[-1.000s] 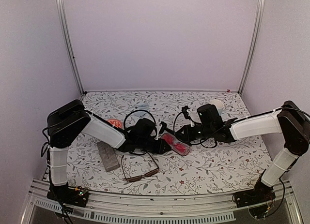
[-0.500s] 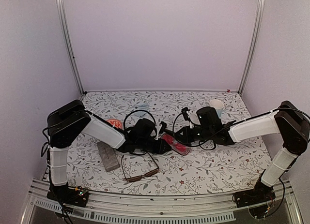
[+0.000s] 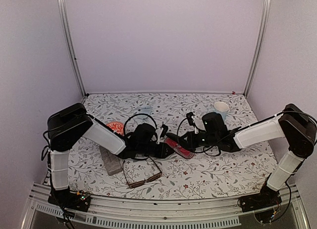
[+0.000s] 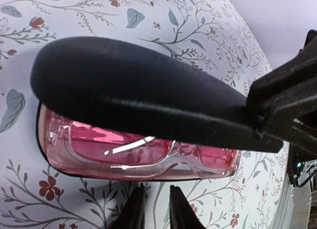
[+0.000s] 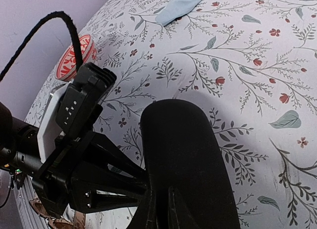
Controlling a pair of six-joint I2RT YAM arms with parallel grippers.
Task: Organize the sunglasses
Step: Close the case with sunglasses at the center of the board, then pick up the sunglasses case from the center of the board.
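The pink-red sunglasses lie folded under the raised black case lid, mid-table between the 2 arms. The right gripper is clamped on 1 end of that lid, holding it tilted above the lenses. The left gripper sits just beside the near edge of the pink frame, its fingertips almost together; whether they grip anything I cannot tell. The brown-framed pair lies unfolded on the table near the grey case, apart from both grippers
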